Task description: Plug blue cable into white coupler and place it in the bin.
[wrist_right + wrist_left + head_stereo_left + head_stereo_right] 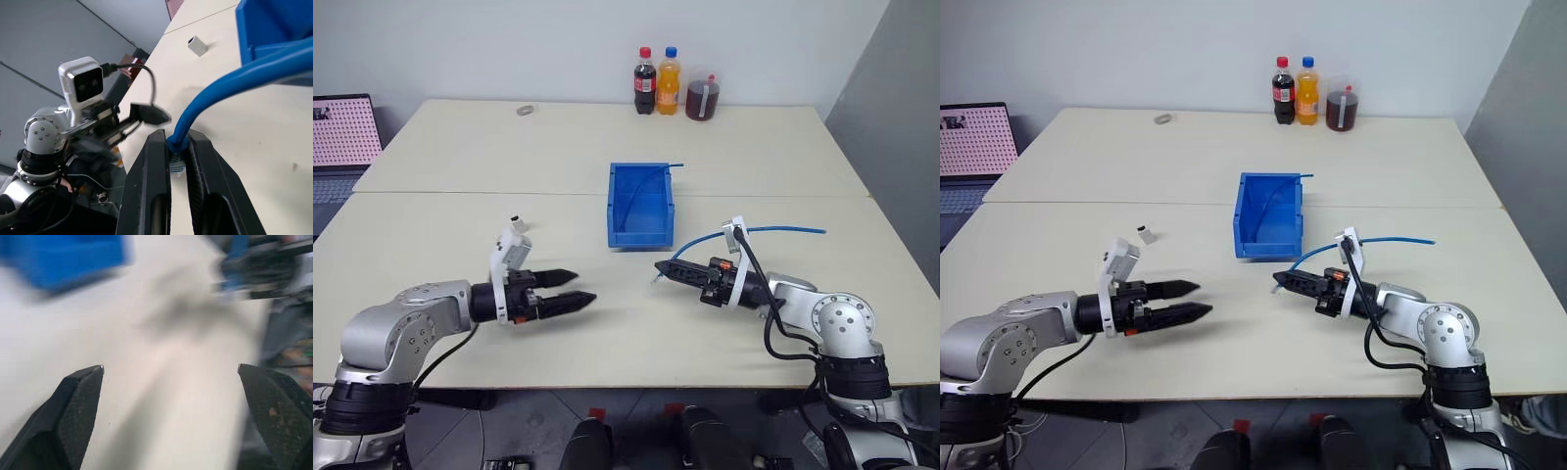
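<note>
Pinching blue cable (230, 83) plug between closed right gripper (1280, 281) fingers, left gripper (576, 286) spread wide, empty, above table (460, 166).

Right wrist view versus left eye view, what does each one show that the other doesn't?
Right wrist view alone: the plug end of the thin blue cable pinched between the right gripper's black fingers. Left eye view alone: three drinks at the cream table's far edge. Shared: blue plastic bin, small white boxy coupler lying on the table, open left gripper.
</note>
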Motion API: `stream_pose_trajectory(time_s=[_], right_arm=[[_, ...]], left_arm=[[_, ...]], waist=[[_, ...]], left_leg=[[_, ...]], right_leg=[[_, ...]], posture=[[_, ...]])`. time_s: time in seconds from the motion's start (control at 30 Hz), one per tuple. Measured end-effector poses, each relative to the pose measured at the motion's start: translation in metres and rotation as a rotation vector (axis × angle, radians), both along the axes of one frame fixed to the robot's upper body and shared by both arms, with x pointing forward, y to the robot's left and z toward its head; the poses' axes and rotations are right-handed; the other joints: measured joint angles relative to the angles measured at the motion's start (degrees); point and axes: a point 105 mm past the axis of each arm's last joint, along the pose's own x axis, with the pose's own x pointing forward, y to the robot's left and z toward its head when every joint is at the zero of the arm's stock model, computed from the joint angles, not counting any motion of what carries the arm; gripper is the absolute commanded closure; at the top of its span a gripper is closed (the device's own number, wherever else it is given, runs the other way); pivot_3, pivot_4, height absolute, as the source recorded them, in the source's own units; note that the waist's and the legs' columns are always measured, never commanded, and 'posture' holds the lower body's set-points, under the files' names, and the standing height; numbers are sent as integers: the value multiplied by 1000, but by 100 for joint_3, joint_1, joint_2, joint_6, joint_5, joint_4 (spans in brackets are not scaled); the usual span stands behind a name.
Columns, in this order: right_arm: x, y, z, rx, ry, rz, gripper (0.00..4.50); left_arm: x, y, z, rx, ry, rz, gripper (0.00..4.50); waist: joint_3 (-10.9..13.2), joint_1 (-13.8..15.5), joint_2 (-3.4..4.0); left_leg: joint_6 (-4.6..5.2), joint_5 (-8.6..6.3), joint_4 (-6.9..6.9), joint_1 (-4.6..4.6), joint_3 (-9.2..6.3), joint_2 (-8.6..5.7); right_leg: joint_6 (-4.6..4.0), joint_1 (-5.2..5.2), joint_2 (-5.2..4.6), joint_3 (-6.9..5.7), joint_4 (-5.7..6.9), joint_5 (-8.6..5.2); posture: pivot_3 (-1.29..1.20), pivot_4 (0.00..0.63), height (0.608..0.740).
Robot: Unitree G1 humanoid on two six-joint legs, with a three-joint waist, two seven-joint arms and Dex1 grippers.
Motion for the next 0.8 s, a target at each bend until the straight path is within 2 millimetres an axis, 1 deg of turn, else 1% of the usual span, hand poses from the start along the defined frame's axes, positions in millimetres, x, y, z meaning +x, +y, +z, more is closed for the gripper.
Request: stream_pose_trajectory(time_s=[0.07, 0.1, 0.13, 0.23, 0.37, 0.4, 0.5, 0.63, 0.8], right_arm=[[3, -3, -1, -14, -13, -20, 4321], [4, -4, -1, -13, -18, -25, 4321], [5, -4, -2, -12, -19, -26, 4321], [8, -5, -3, -15, -23, -35, 4321], [14, -5, 1, -35, -61, -46, 4321], [15, -4, 1, -34, -63, -46, 4321], [19, -4, 1, -55, -81, -54, 4321], [25, -7, 3, -73, -98, -63, 4321], [31, -12, 5, -99, -123, -77, 4321]], left_arm=[[20, 26, -14, 110, -60, 195, 6], [27, 36, -22, 152, -78, 286, 6], [32, 40, -28, 178, -92, 350, 6], [45, 40, -37, 235, -156, 504, 6], [66, 43, -35, 316, -236, 765, 6], [68, 45, -35, 325, -243, 790, 6], [79, 53, -37, 304, -224, 961, 6], [92, 58, -37, 275, -190, 1090, 6], [108, 54, -37, 257, -179, 1139, 6]], waist=[[0, 12, 0], [0, 18, 0], [-1, 21, -1], [-2, 54, -4], [-5, 121, -8], [-5, 122, -9], [-8, 115, -7], [-9, 106, -5], [-12, 118, -2]], left_leg=[[0, 0, 2, -7, 0, 0], [0, 0, 3, -13, 0, 0], [0, 0, 5, -22, 0, 0], [0, 0, 7, -42, 1, -2], [0, 0, 10, -37, 2, -5], [0, 0, 10, -35, 1, -5], [1, 1, 12, -26, 1, -4], [2, 2, 11, -3, 0, -4], [2, 2, 10, 17, -1, -9]], right_leg=[[1, -5, -1, 1, -1, 1], [3, -7, -2, 1, -1, 2], [5, -14, -2, 2, -1, 4], [-17, -32, -6, 2, -1, 24], [-13, -32, -6, 4, 5, 28], [-12, -31, -5, 3, 6, 28], [-10, -22, -4, 2, 9, 30], [-11, 1, -1, 0, 8, 32], [-10, 25, -3, -1, 4, 31]], posture=[[0, 150, 740], [0, 150, 740], [0, 150, 740], [0, 150, 740], [0, 150, 740], [0, 150, 740], [0, 150, 740], [0, 150, 740], [0, 150, 740]])
